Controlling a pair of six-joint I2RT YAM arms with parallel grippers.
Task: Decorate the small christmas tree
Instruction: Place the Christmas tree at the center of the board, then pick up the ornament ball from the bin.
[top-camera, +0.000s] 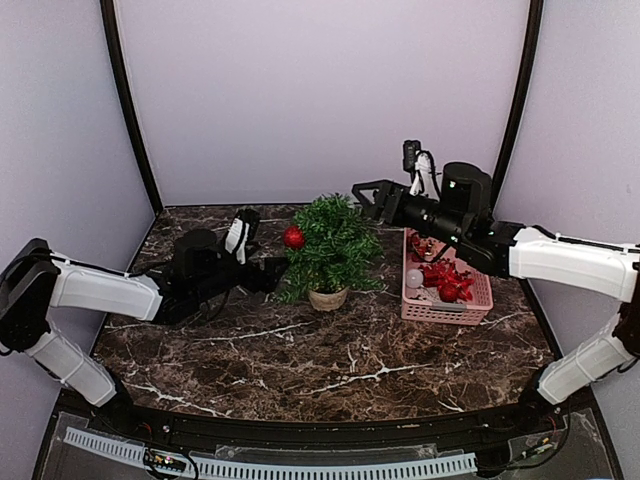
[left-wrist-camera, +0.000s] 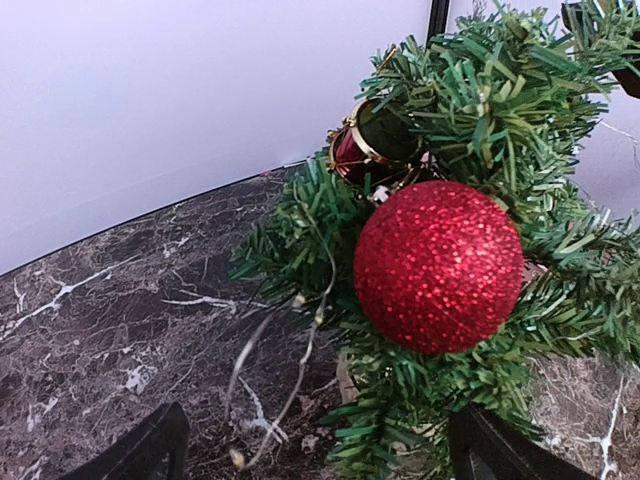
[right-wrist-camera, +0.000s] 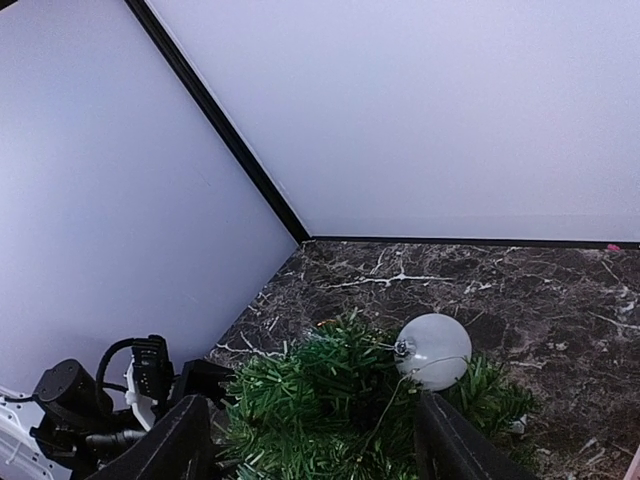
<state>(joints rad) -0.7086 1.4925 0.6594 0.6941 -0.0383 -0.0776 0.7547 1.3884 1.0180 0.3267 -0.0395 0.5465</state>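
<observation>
The small christmas tree (top-camera: 330, 250) stands mid-table, just left of the pink basket (top-camera: 478, 310) of ornaments. The left gripper (left-wrist-camera: 318, 420) is at the tree's left side, jaws spread wide and empty, with a red glitter ball (left-wrist-camera: 438, 268) hanging on the branches just beyond them. The right gripper (right-wrist-camera: 312, 405) hovers over the tree's far right, also released, with a frosted white ball (right-wrist-camera: 432, 350) resting on the needles ahead.

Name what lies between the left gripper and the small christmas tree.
A red glitter ball, hung on the small christmas tree, facing the left gripper; clearest in the left wrist view.
</observation>
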